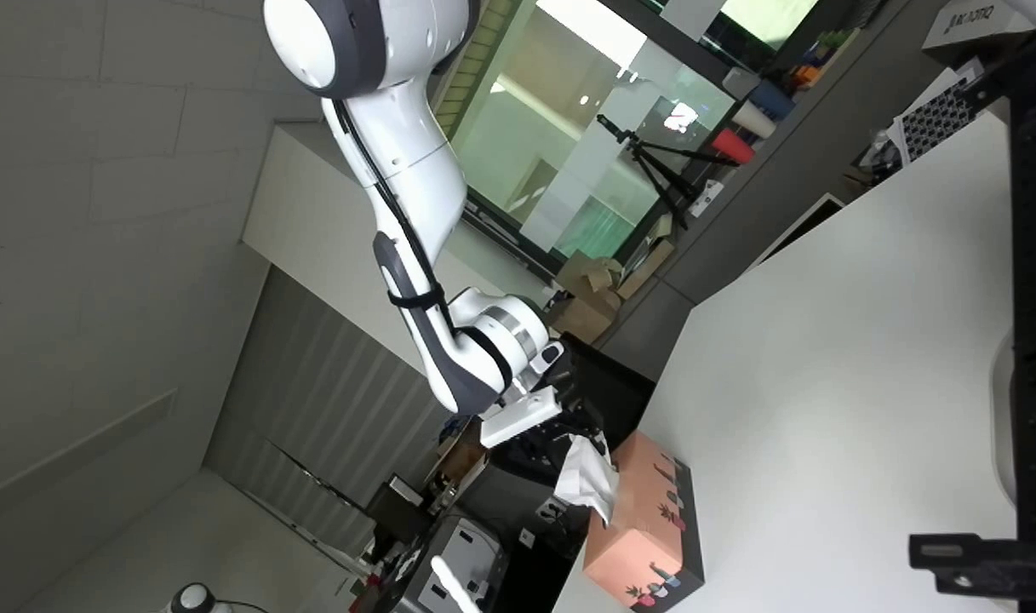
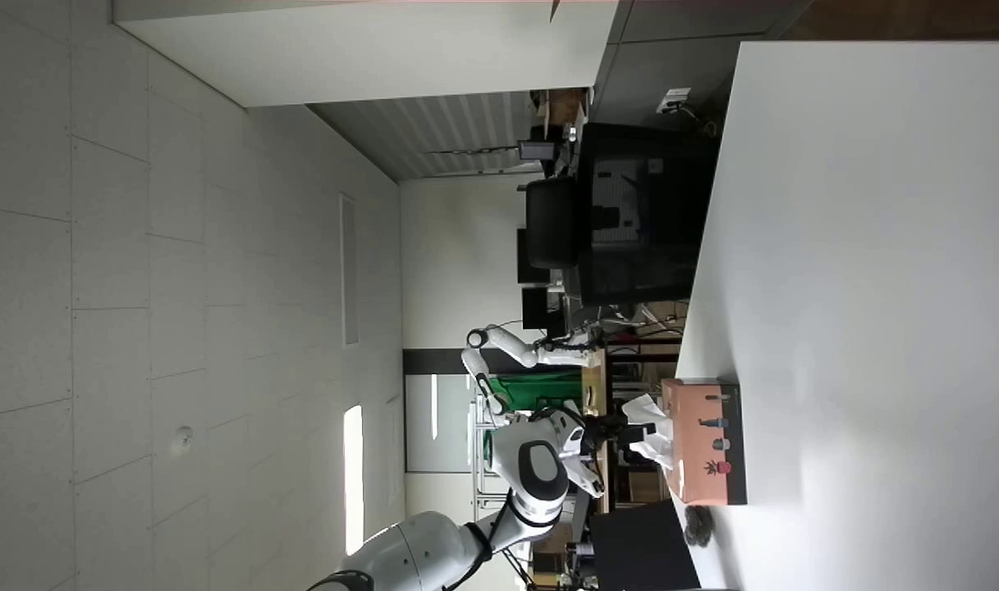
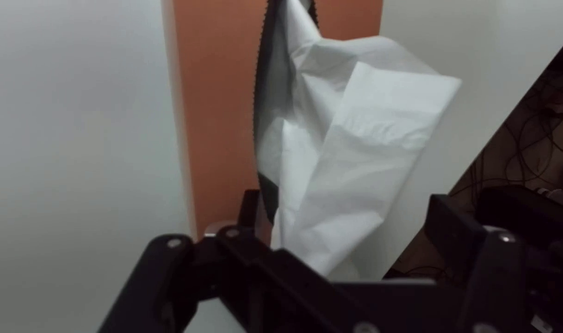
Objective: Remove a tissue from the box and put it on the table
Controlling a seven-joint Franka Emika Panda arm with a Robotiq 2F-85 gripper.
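Note:
The salmon-pink box [image 1: 632, 545] stands on the white table [image 1: 824, 383]; the box [image 2: 692, 447] and table [image 2: 860, 246] show in both exterior views. A crumpled white tissue [image 1: 587, 477] sticks out of the slot in the box's top, also in an exterior view [image 2: 655, 435]. In the wrist view, my gripper [image 3: 347, 208] is open. The tissue [image 3: 360, 148] lies between its spread fingers, with its lower end hidden behind a gripper linkage. One finger is over the box top [image 3: 216, 115]; the other is on the tissue's far side, apart from it.
A dark fuzzy object [image 2: 698, 525] lies on the table beside the box, near a black panel [image 2: 643, 546]. A black bracket [image 1: 977, 562] juts over the table at one side. The table's edge passes close to the box, with cables [image 3: 540, 125] beyond it.

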